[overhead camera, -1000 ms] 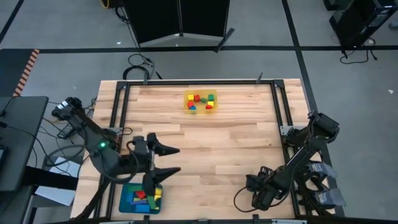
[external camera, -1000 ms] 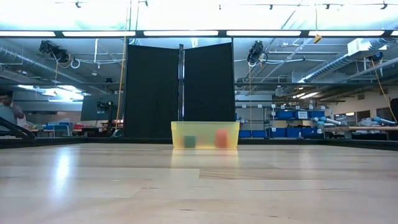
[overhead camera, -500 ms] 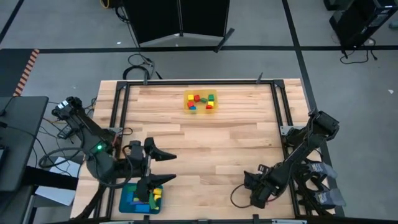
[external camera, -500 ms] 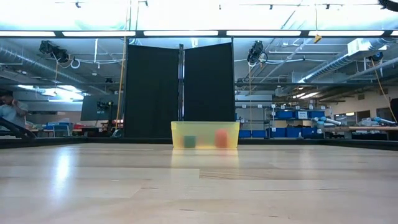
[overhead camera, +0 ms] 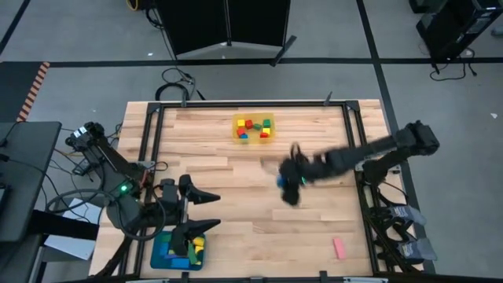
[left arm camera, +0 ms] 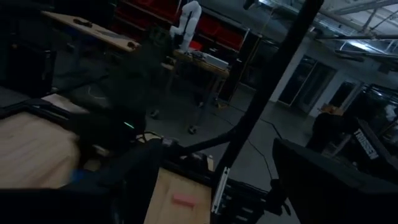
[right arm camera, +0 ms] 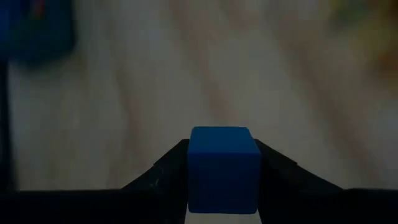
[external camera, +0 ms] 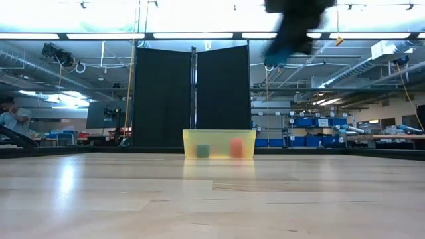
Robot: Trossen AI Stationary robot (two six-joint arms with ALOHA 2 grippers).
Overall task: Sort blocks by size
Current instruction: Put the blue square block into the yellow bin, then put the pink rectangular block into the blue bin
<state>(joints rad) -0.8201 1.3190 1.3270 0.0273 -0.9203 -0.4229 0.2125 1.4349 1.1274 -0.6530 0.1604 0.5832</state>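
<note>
Right tool (overhead camera: 288,184) reaching over bench (overhead camera: 236,169) middle, fingers clamping small blue block (right arm camera: 223,168). Left tool (overhead camera: 209,212) hovering at near-left corner, fingers spread wide, holding nothing, above teal tray (overhead camera: 159,257) of blocks. Yellow tray (overhead camera: 253,128) of blocks sitting far side. Pink block (overhead camera: 339,248) lying near right edge.
</note>
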